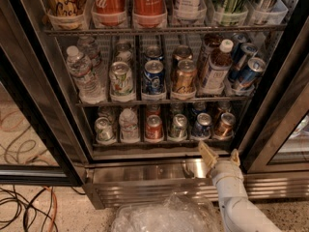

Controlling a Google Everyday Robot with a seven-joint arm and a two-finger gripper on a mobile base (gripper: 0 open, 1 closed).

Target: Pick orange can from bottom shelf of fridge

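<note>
The orange can [224, 124] stands at the right end of the bottom shelf [159, 143] of the fridge [159, 187], in a row of small cans. A red can [154, 127] stands in the middle of that row. My gripper [221, 154] is in front of the fridge, just below the shelf's front edge and right under the orange can. It is open and empty, with one tan finger [208, 154] to the left and the other [235, 156] to the right. It does not touch the can.
A taller rack above holds a water bottle [83, 74], a gold-amber can [184, 76] and blue cans [153, 77]. Black door frames [270, 115] flank the opening. Crumpled clear plastic [164, 216] lies at the bottom. Cables [24, 207] lie on the floor at left.
</note>
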